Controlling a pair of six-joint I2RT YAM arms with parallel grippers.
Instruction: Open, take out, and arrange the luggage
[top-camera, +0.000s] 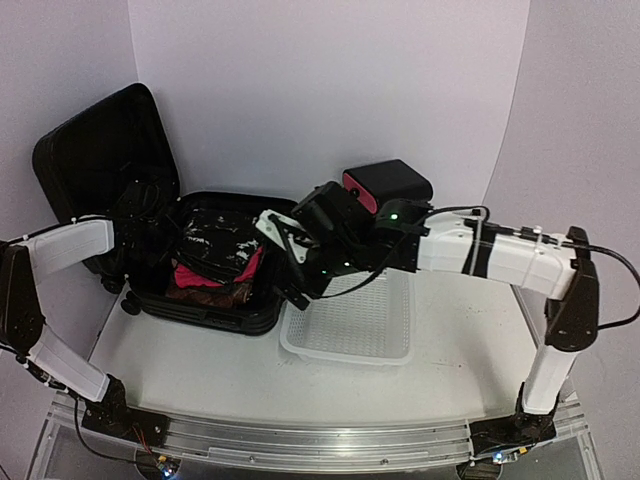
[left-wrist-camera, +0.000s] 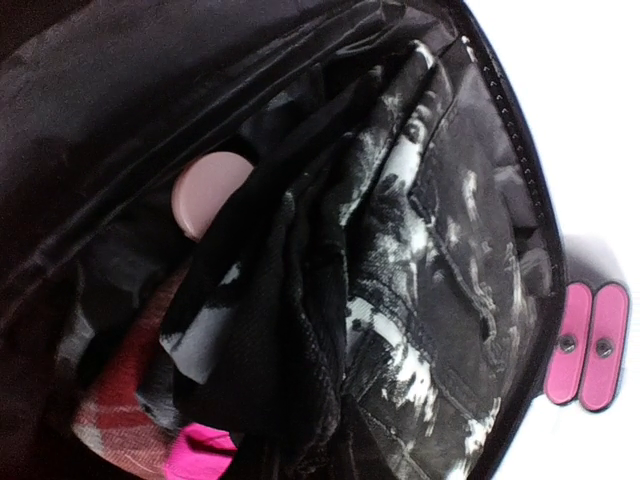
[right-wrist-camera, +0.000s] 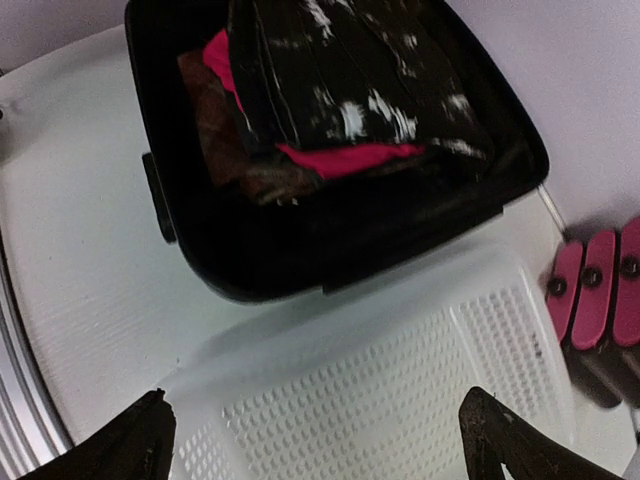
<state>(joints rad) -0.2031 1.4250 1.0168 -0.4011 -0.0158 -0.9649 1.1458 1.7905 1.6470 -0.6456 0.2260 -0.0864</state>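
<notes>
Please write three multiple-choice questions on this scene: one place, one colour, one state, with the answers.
1. Relative to the luggage, the white basket is: A inside; B beside; C on top.
2. The fronts of the small black boxes are: A green; B pink; C yellow.
3. The luggage is: A zipped shut; B open, empty; C open, holding clothes.
1 B: it sits on the table alongside. 2 B: pink panels show. 3 C: lid raised, clothes fill the base.
</notes>
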